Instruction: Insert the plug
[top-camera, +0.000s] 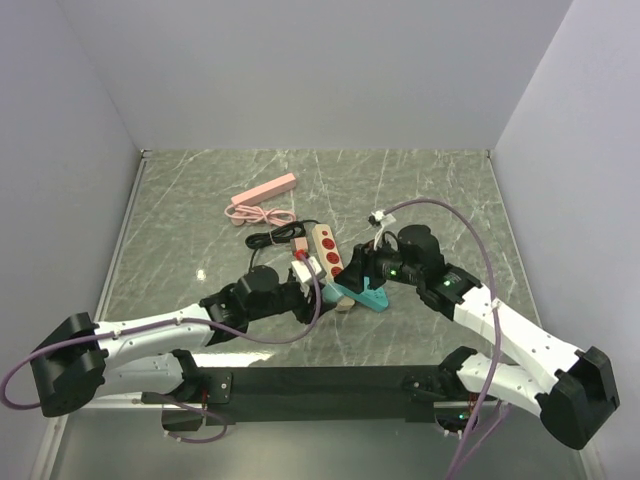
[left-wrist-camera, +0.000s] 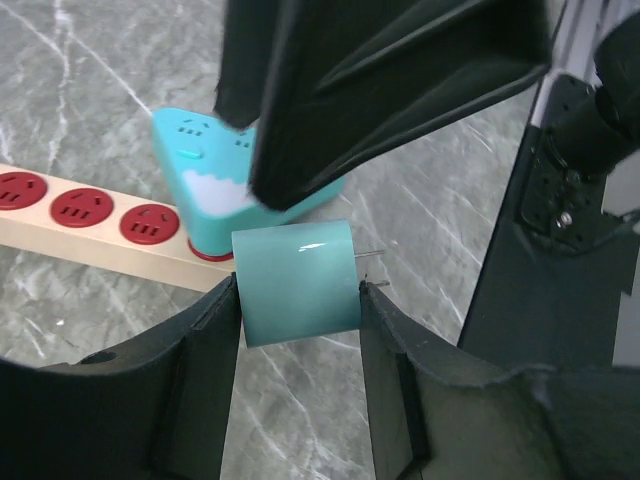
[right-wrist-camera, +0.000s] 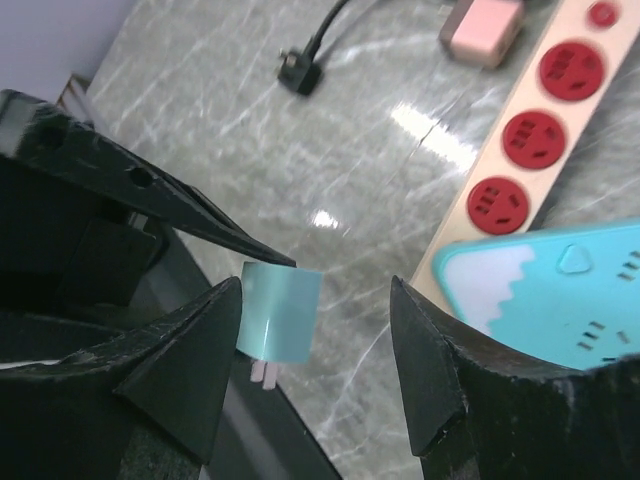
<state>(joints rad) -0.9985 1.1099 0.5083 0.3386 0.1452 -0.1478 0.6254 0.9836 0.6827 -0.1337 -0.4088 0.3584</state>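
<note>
Near the middle of the bench (top-camera: 420, 190), the left fingers (left-wrist-camera: 200, 380) are clamped on the teal plug (left-wrist-camera: 295, 280), its prongs poking out toward 3 o'clock in the left wrist view. The teal socket block (left-wrist-camera: 200, 170) sits just beyond at 11 o'clock, at the end of the beige power strip (left-wrist-camera: 80, 215). The right fingers (right-wrist-camera: 190, 360) are spread wide, grabbing nothing.

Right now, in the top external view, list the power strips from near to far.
teal triangular plastic socket block → beige power strip with red sockets → slim pink power strip
</note>
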